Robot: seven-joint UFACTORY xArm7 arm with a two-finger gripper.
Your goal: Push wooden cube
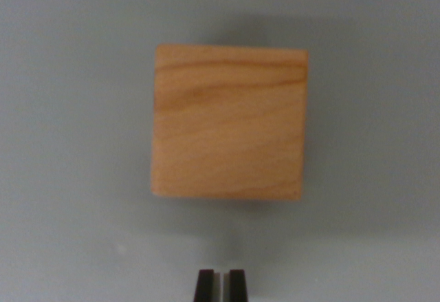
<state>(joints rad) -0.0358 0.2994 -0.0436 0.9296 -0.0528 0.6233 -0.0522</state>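
My gripper (220,285) has its jaws nearly closed with only a thin slit between them and nothing held, and the wooden cube (229,123) lies straight ahead, apart from the tips, its near face square to me.

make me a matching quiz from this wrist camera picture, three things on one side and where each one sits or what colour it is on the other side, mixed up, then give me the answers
Column one:
1. wooden cube
2. end effector
3. table surface

Column two:
A. two dark fingers close together at the bottom edge of the wrist view
B. plain pale grey, filling the background
C. light brown with visible grain, in the middle of the view

Pairs: 1-C, 2-A, 3-B. The end effector sits below the wooden cube in the picture, with a strip of table surface showing between them, so they are not touching.
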